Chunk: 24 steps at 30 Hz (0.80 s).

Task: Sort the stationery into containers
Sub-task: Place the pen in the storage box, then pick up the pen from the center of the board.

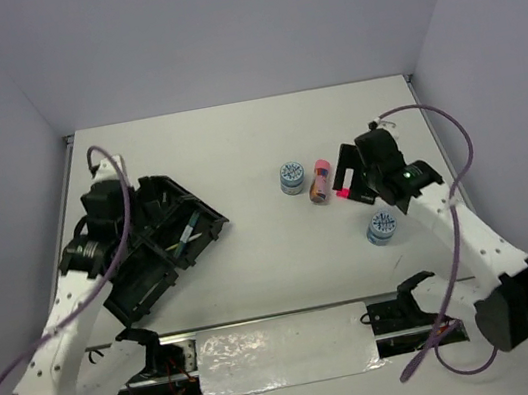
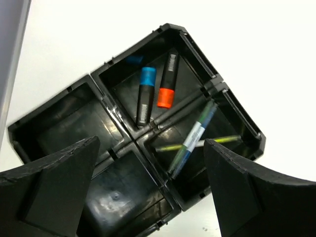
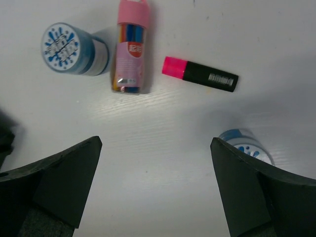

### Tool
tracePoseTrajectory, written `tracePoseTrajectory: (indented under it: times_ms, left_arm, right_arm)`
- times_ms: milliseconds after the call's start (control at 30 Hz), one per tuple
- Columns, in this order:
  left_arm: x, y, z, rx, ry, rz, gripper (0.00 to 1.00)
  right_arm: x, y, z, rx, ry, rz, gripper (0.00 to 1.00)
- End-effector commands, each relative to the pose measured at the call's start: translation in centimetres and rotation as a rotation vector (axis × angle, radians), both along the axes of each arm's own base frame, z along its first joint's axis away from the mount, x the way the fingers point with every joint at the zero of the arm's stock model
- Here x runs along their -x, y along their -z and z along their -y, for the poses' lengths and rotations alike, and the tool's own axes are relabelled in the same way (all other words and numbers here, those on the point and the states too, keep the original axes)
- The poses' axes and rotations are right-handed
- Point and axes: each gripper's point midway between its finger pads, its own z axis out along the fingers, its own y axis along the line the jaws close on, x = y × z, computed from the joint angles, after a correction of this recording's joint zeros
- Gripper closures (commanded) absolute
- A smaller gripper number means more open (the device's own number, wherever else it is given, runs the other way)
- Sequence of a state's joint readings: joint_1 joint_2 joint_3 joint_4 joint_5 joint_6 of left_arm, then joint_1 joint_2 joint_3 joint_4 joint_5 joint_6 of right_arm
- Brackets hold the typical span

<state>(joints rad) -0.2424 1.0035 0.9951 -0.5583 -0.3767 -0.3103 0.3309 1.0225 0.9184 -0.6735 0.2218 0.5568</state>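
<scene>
Hovering my left gripper [image 2: 153, 168], spread and empty, over the organiser tray [image 2: 195, 47] holding highlighters [image 2: 145, 96] and pens [image 2: 190, 143], my right gripper [image 3: 155, 182], equally spread, above the loose pink highlighter [image 3: 200, 75]: seemingly next, needing descent and closure.

Robot lab cell; white table [image 1: 246, 150] boxed by plain grey walls [image 1: 216, 33]; two cabled arms [image 1: 70, 311]

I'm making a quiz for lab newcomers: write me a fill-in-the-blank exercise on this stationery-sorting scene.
In the tray, beside the blue-capped highlighter, lies a second highlighter whose cap is ___.
The loose highlighter on the table has a ___ cap.
The lidded tubs standing on the table number ___.
Missing words: orange; pink; two.
</scene>
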Motion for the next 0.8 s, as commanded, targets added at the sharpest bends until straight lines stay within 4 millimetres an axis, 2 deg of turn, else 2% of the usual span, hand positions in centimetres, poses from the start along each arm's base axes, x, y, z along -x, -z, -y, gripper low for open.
tracePoseTrajectory:
  times_ms: [0,33,67,100,133,200,233,300,333,467,533,600,667,700,767]
  left_arm:
    - [2.2,2.8,0.9,0.120,-0.002,-0.001,0.01]
    - [2.6,2.4,1.7,0.131,0.040,0.015,0.01]
    - [3.1,1.0,2.0,0.141,0.061,0.068,0.01]
    - [3.3,0.7,2.5,0.137,0.091,0.091,0.01]
    - [3.3,0.0,3.0,0.132,0.126,0.129,0.01]
    - [3.7,-0.6,3.1,0.145,0.140,0.165,0.01]
    - [3.7,-0.6,3.2,0.145,0.149,0.163,0.01]
    - [3.7,-0.2,3.5,0.143,0.160,0.139,0.01]
    - [3.6,-0.1,3.5,0.142,0.160,0.128,0.01]
    - [3.4,0.8,3.8,0.131,0.175,0.083,0.01]
    - [3.4,0.8,4.4,0.140,0.209,0.081,0.01]
    - [3.3,0.8,4.5,0.142,0.218,0.079,0.01]
    - [3.3,1.0,4.6,0.142,0.224,0.073,0.01]
    - [3.4,0.9,4.7,0.142,0.229,0.074,0.01]
    - [3.4,0.9,4.8,0.145,0.236,0.076,0.01]
  right_arm:
    - [-4.4,-2.5,0.4,0.067,0.000,0.092,0.01]
    - [-5.9,-1.7,0.5,0.109,-0.021,0.044,0.01]
    - [-6.8,-1.4,0.8,0.100,-0.048,0.010,0.01]
    - [-7.6,-0.8,1.1,0.127,-0.118,-0.015,0.02]
    - [-8.8,0.4,1.0,0.113,-0.164,-0.056,0.02]
    - [-9.8,1.3,0.8,0.067,-0.296,-0.091,0.01]
    - [-9.9,3.4,1.1,0.095,-0.323,-0.155,0.00]
    - [-9.8,5.7,2.9,0.183,-0.296,-0.202,0.00]
    - [-10.4,6.1,3.0,0.196,-0.299,-0.173,0.00]
    - [-9.3,8.9,3.4,0.263,-0.394,-0.189,0.00]
    - [-8.6,10.2,3.8,0.295,-0.440,-0.236,0.01]
    - [-8.2,11.7,5.1,0.356,-0.429,-0.299,0.01]
    - [-8.5,12.2,5.0,0.363,-0.451,-0.322,0.03]
    - [-8.1,13.3,5.1,0.360,-0.460,-0.372,0.05]
    - [-8.2,14.3,5.5,0.376,-0.463,-0.419,0.08]
